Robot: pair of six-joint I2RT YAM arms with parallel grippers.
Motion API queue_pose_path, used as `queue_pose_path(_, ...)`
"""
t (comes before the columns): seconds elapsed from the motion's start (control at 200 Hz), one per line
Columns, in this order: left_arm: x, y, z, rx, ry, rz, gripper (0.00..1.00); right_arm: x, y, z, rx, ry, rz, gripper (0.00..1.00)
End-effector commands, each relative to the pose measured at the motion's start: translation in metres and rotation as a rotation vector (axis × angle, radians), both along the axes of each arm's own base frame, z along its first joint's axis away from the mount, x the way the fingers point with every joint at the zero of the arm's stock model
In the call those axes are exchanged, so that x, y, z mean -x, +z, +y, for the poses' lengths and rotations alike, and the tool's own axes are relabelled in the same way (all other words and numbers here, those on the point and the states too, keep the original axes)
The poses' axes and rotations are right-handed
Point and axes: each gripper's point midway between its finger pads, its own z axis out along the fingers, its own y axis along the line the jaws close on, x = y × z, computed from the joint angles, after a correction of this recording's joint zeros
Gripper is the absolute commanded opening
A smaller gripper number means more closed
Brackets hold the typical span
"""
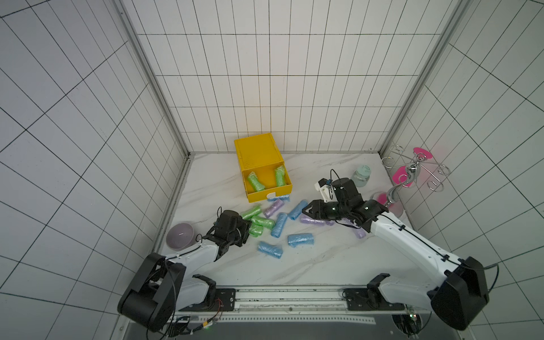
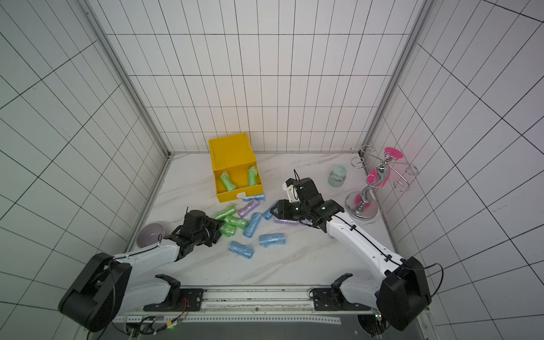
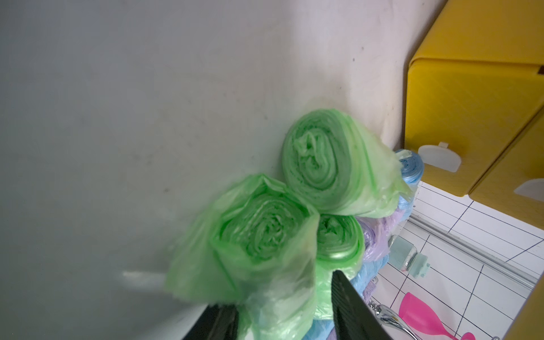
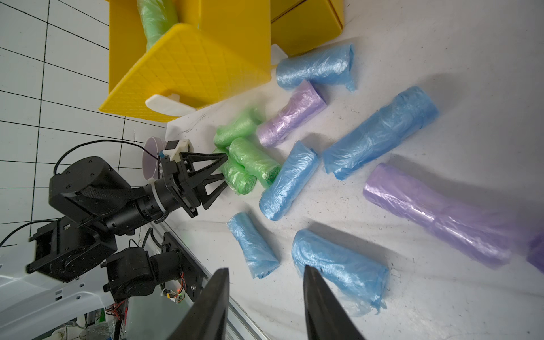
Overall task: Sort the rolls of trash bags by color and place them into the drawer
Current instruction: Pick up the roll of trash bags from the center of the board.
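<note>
2 green rolls [image 1: 255, 182] in drawer [image 1: 256, 196]; rest on table [image 1: 323, 265]. Left gripper [image 4: 226, 170] straddling green roll [image 3: 262, 232], grip unclear; right gripper [image 4: 266, 268] open.

Rolls of trash bags: green rolls [image 3: 265, 232], blue rolls [image 4: 379, 132] and lilac rolls [image 4: 435, 212], all thin crinkled plastic film with a soft gloss. Drawer [image 4: 188, 67]: opaque yellow plastic, matt, front embossed in a diamond grid. Handle [image 4: 164, 104]: smooth white plastic. Bench [image 1: 323, 265]: smooth, white, grey-veined like marble. Walls [image 1: 265, 73]: white tile, dark joints. Stand [image 2: 368, 210]: polished, mirror-bright metal. Right tool [image 4: 266, 270]: matt black plastic.
</note>
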Motion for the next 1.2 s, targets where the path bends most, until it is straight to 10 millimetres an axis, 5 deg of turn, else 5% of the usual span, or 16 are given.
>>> queue_pose_path(0.0,0.003,-0.015,0.006,-0.024,0.025,0.045,0.44,0.007,-0.009,-0.002,0.008,0.004,0.018,0.44)
queue_pose_path(0.205,0.007,-0.027,0.004,0.001,0.032,0.065,0.28,0.009,-0.011,-0.005,0.01,-0.001,0.016,0.44)
queue_pose_path(0.38,0.008,-0.017,0.003,0.01,0.019,0.04,0.18,0.009,-0.01,-0.004,0.007,0.002,0.015,0.44)
queue_pose_path(0.585,0.015,0.02,0.008,-0.038,-0.056,-0.022,0.05,0.005,-0.003,-0.004,0.009,0.001,-0.005,0.44)
queue_pose_path(0.894,0.023,0.089,0.044,-0.138,-0.107,-0.205,0.05,-0.001,0.005,-0.003,0.002,0.012,-0.018,0.45)
queue_pose_path(1.194,0.009,0.176,0.035,-0.294,-0.367,-0.333,0.0,-0.014,0.03,-0.005,-0.008,0.017,-0.04,0.43)
